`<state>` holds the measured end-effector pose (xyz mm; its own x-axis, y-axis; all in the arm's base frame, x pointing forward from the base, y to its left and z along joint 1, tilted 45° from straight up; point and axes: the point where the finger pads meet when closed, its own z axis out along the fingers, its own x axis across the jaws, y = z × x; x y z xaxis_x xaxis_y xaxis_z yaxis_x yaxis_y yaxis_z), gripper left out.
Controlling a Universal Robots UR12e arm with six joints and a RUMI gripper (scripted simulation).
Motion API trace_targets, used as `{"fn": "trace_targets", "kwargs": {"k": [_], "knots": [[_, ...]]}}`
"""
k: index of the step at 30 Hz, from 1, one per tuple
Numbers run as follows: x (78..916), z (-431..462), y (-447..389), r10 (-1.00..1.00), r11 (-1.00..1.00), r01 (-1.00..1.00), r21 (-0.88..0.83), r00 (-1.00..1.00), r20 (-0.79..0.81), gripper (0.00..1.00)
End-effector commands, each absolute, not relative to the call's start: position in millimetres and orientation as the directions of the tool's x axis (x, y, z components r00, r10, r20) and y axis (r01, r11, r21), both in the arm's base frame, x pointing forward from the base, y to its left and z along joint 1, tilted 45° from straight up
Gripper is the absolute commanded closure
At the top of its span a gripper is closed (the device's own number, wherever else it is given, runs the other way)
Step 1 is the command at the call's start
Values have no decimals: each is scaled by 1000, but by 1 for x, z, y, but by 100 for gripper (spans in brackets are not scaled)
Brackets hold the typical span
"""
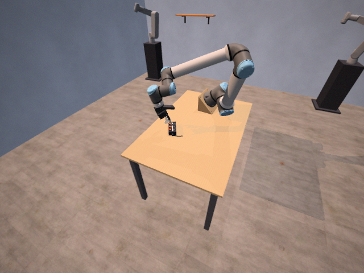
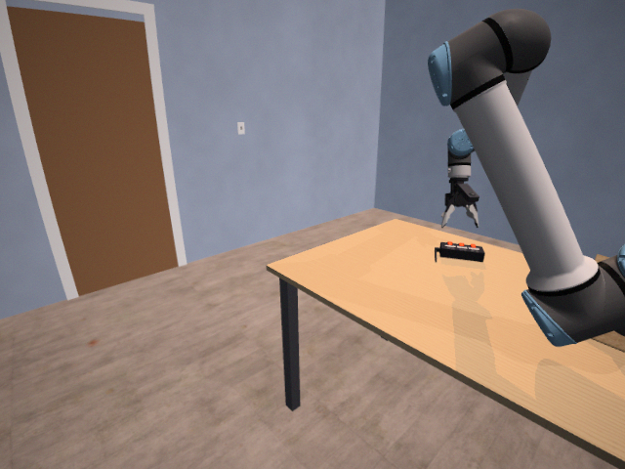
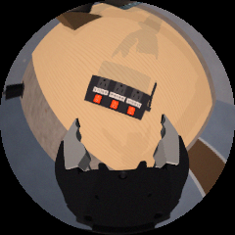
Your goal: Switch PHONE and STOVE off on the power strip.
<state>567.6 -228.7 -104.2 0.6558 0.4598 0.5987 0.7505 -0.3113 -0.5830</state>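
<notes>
A black power strip (image 3: pixel 117 96) lies flat on the wooden table, switches facing up. It has three red switches in a row, each with a white label beside it that is too small to read, and a short black cord stub at one end. It also shows near the table's left edge in the top view (image 1: pixel 172 128) and in the exterior view (image 2: pixel 460 250). My gripper (image 3: pixel 119 117) hangs open and empty a little above the strip, fingers pointing down. It also shows in the exterior view (image 2: pixel 459 218) and in the top view (image 1: pixel 166 119).
The arm's wooden mount block (image 1: pixel 205 102) stands at the table's far end. The table edge (image 1: pixel 147 130) runs close to the strip on the left. Two black pedestals with arms (image 1: pixel 153 58) (image 1: pixel 338 85) stand on the floor, away from the table.
</notes>
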Motion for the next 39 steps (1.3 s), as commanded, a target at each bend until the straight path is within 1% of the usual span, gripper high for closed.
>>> {"fn": "trace_targets", "kwargs": {"k": [1,31,35,39], "knots": [[569,-104,-231,461,-312,752,-581,655,599,0],[566,-102,-229,463,-312,758,-573,647,605,0],[562,-90,-232,495,-303,815,-494,578,649,0],[553,-68,-235,563,-270,905,-329,426,708,0]]}}
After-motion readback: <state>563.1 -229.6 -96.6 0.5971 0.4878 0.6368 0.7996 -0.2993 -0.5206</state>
